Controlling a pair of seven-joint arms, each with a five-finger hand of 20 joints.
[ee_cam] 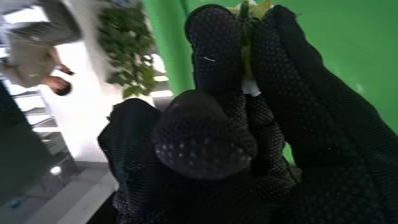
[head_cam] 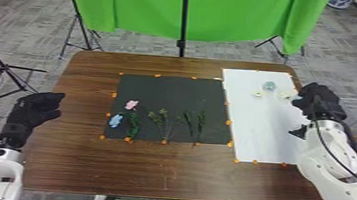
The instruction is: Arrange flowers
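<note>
So the right robot hand point(head_cam: 321, 100) is up by the table's point(head_cam: 153, 169) far right corner, pinching a slim green stem with a yellowish top point(ee_cam: 246, 47) between its fingers. Left robot hand point(head_cam: 32, 113) is over the left edge, fingers loose. A pink flower point(head_cam: 132, 104), a blue flower point(head_cam: 116, 120) and some leafy green sprigs point(head_cam: 165, 121) lie on the black square sheet point(head_cam: 171, 91), with a pale teal flower point(head_cam: 269, 85) on the white sheet point(head_cam: 264, 126) along the right edge.

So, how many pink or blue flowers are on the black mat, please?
2: a pink flower and, nearer the robot, a blue flower, both on the left of the black mat.
</note>
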